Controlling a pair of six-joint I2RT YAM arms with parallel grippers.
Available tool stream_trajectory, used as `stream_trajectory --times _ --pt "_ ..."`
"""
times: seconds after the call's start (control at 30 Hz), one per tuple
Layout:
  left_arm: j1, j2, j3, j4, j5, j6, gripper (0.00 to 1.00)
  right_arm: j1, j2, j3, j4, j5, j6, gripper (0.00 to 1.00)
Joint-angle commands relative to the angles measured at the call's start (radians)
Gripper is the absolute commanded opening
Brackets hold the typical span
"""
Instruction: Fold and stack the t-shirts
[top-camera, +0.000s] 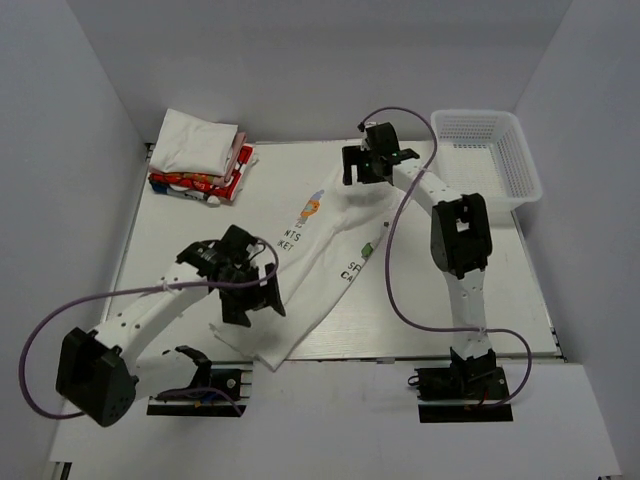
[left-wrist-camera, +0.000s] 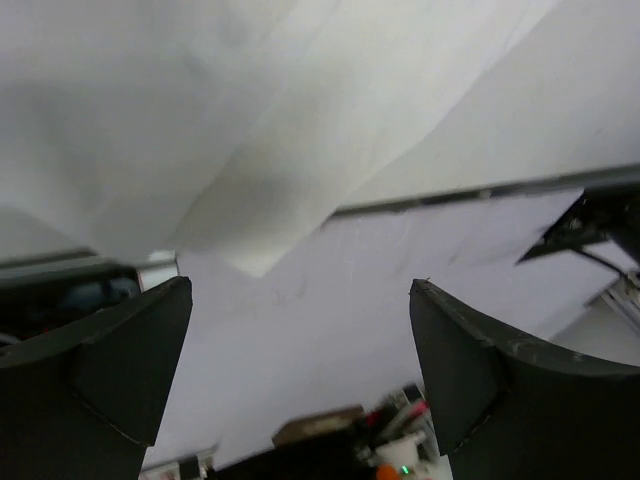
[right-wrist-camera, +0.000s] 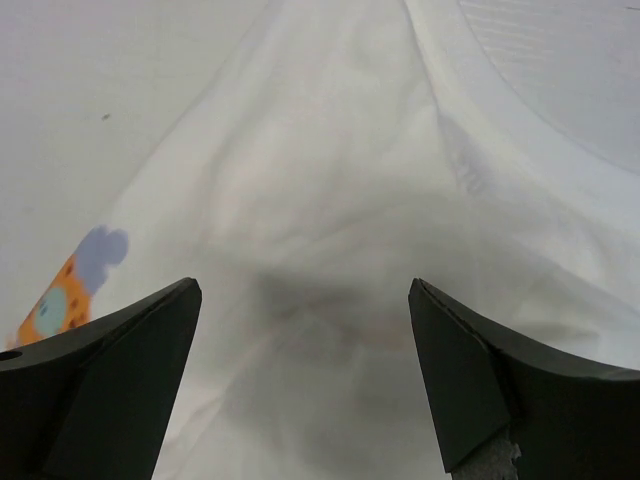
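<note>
A white t-shirt (top-camera: 325, 265) with orange and green prints and dark lettering lies as a long diagonal strip on the table, from the far middle to the near edge. My left gripper (top-camera: 255, 300) is open just beside its near end; in the left wrist view the shirt's corner (left-wrist-camera: 250, 150) hangs over the table edge beyond the fingers. My right gripper (top-camera: 372, 165) is open over the shirt's far end; the right wrist view shows the cloth (right-wrist-camera: 330, 250) between the fingers, with an orange print (right-wrist-camera: 60, 300) at left. Folded shirts (top-camera: 200, 155) are stacked at the far left.
A white plastic mesh basket (top-camera: 490, 155) stands at the far right. The stack has a white shirt on top and a red patterned one (top-camera: 195, 185) beneath. Purple cables loop beside both arms. White walls enclose the table.
</note>
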Motion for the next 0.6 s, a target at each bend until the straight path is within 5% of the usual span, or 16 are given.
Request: stream_trajectory --times 0.0,0.23,0.4,0.57 --pt "-0.025 0.121 0.151 0.032 -0.178 0.107 1.0 0.017 -0.178 -0.107 0.117 -0.033 -0.025 0.9" --pt "-0.112 0.394 0.233 0.128 -0.222 0.228 0.98 0.041 -0.246 -0.179 -0.197 0.071 0.109 0.9" --pt "-0.207 0.528 0.264 0.109 -0.237 0.248 0.94 0.044 -0.227 -0.218 -0.189 -0.022 0.205 0.9" --pt "-0.267 0.55 0.216 0.123 -0.21 0.248 0.94 0.044 -0.074 -0.085 -0.262 -0.036 0.219 0.9"
